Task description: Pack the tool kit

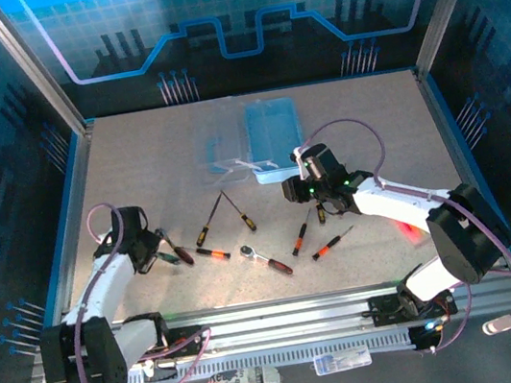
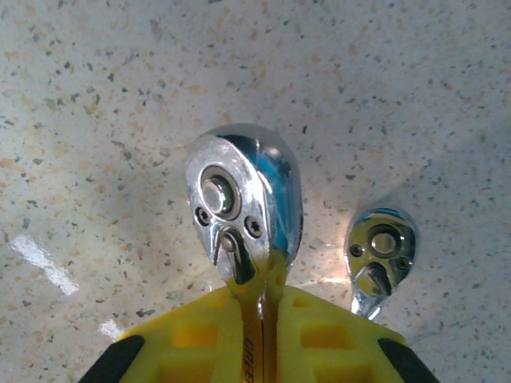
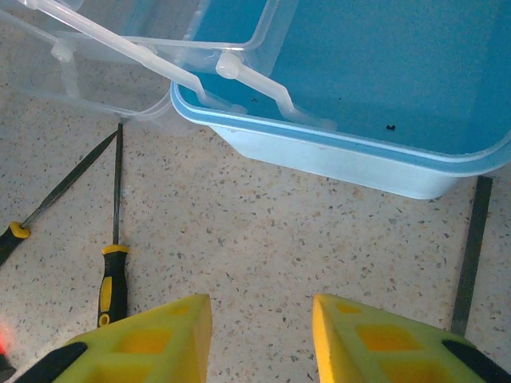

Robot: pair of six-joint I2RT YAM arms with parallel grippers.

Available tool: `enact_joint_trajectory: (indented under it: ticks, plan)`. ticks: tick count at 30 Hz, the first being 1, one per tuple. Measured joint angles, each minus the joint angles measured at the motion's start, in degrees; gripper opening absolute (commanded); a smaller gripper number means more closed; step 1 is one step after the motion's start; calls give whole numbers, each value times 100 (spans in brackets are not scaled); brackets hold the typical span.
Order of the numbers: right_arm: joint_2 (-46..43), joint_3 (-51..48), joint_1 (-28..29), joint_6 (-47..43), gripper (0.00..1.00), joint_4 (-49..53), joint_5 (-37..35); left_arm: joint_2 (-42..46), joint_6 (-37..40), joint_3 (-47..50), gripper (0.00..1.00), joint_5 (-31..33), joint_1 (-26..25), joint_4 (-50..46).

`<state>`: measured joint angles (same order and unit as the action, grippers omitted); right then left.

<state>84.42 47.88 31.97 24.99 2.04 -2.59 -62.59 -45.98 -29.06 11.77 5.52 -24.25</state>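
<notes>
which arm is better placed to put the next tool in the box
Probably left: the left gripper is shut on a ratchet wrench; the right gripper hangs open and empty by the pale-blue box.

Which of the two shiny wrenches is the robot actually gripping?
The larger ratchet wrench, its neck pinched between the yellow fingers of the left gripper; the smaller ratchet wrench lies free on the table beside it.

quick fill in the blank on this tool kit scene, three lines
1. The left jaws are shut on a ___ wrench.
2. The right jaws are ___ and hold nothing.
3. The black-and-yellow screwdriver lies on the ___, outside the blue box.
Missing: ratchet; open; table.
</notes>
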Motion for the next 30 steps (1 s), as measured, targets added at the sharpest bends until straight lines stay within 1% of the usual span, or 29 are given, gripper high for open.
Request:
enact_joint_trajectory:
  ticks: [4, 6, 8, 11, 14, 17, 24, 30]
  plan:
    - [-2, 0, 0, -4, 41, 0, 2, 72, 98, -74, 1, -39, 0, -74]
    - [-22, 0, 0, -9, 42, 0, 13, 105, 136, -199, 0, -118, 0, -116]
    - [-63, 0, 0, -24, 44, 0, 44, 120, 166, -361, 0, -179, -13, -140]
    - [-149, 11, 0, -66, 51, 26, 155, 109, 256, -846, 0, -269, -114, -131]
    - [-168, 109, 0, -107, 53, 203, 302, 42, 271, -1263, 0, -334, -291, -26]
    - [-227, 249, 0, -116, 53, 363, 398, -26, 286, -1491, 0, -415, -586, 168]
    - [-363, 535, 2, -179, 53, 717, 715, -317, 334, -1569, 0, -885, -1266, 691]
    - [-302, 927, 129, -201, 53, 1016, 903, -511, 439, -1569, 0, -1373, -1526, 1163]
